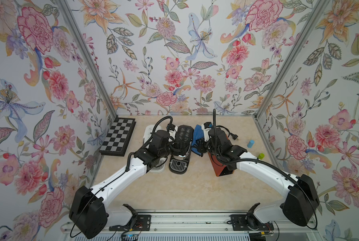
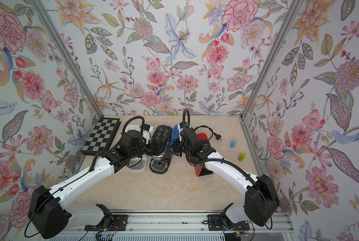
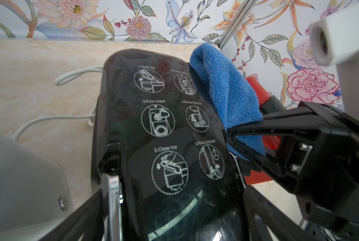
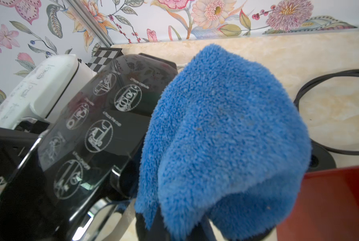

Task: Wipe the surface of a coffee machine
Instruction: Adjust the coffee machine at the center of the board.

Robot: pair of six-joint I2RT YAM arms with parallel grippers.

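Floral-papered walls (image 1: 174, 62) enclose a cream, marble-patterned table (image 1: 174, 187); mid-table stands the glossy black coffee machine (image 1: 183, 135), its rounded lid printed with white pictograms. Left fingers (image 3: 84, 210) spread wide, flanking its body; right fingers (image 3: 268, 123) clamped on a fluffy blue cloth (image 4: 226, 135) at the lid's edge.

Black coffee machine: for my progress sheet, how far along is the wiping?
Done: the right gripper is shut on the blue cloth. In hand: the cloth lies against the black coffee machine, with the left gripper open astride the machine. Left: its printed top is uncovered; whether it was wiped doesn't show.
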